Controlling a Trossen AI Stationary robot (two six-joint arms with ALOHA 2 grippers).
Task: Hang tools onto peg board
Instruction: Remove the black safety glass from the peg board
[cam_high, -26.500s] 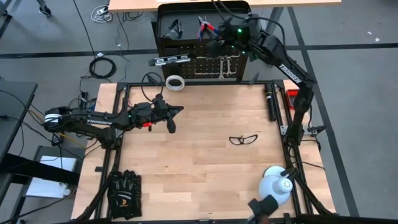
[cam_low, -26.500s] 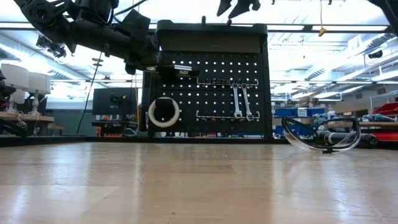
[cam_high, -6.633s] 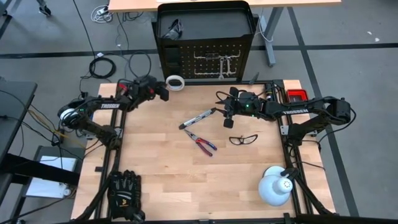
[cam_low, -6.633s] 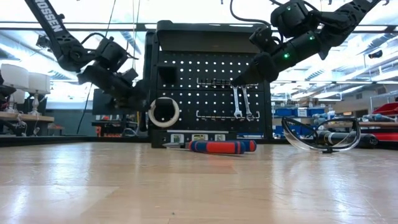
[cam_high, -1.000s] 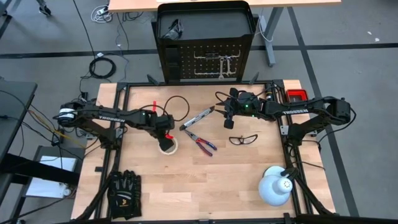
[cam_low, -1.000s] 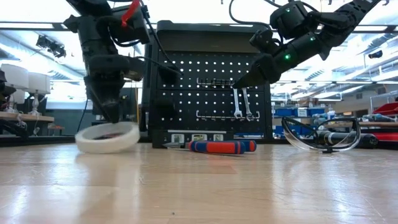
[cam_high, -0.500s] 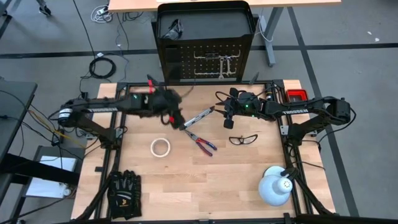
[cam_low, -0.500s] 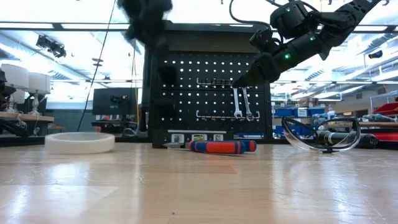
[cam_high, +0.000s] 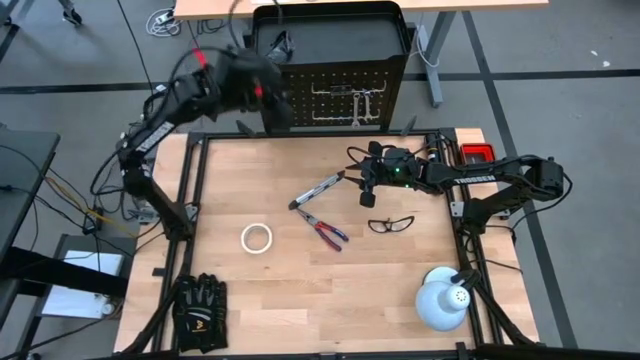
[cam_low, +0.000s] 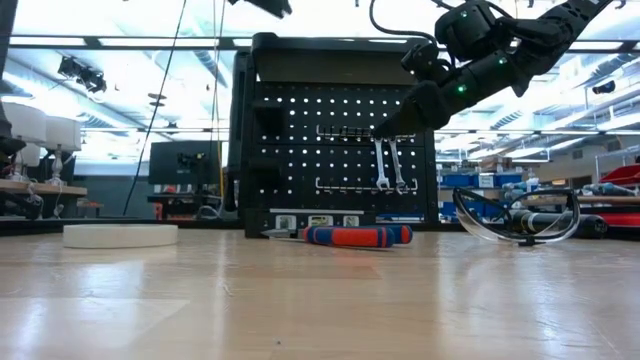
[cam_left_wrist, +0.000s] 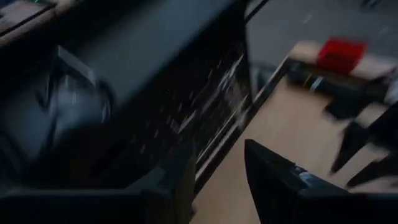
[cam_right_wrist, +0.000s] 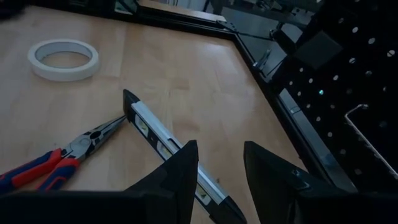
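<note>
The white tape roll (cam_high: 257, 237) lies flat on the table, left of the red-handled pliers (cam_high: 326, 229) and the silver and black level bar (cam_high: 318, 190), which also lie flat. Black-framed glasses (cam_high: 390, 224) rest on the table to the right. Two silver wrenches (cam_high: 360, 103) hang on the peg board (cam_high: 330, 110). My left gripper (cam_high: 274, 108) is open and empty, raised by the board's top left. My right gripper (cam_high: 366, 194) is open and empty, above the table beside the level bar (cam_right_wrist: 168, 146), and it also shows in the low view (cam_low: 400, 120).
A second pair of glasses (cam_high: 280, 45) lies in the tray on top of the board. Black gloves (cam_high: 200, 312) lie at the near left, a white dome lamp (cam_high: 445, 300) at the near right, a small red box (cam_high: 477, 152) at the far right.
My left gripper has let go of the tape roll, which was tilted and now lies flat on the table. The gripper has then risen and swung fast toward the far edge, up to the peg board's top left.
</note>
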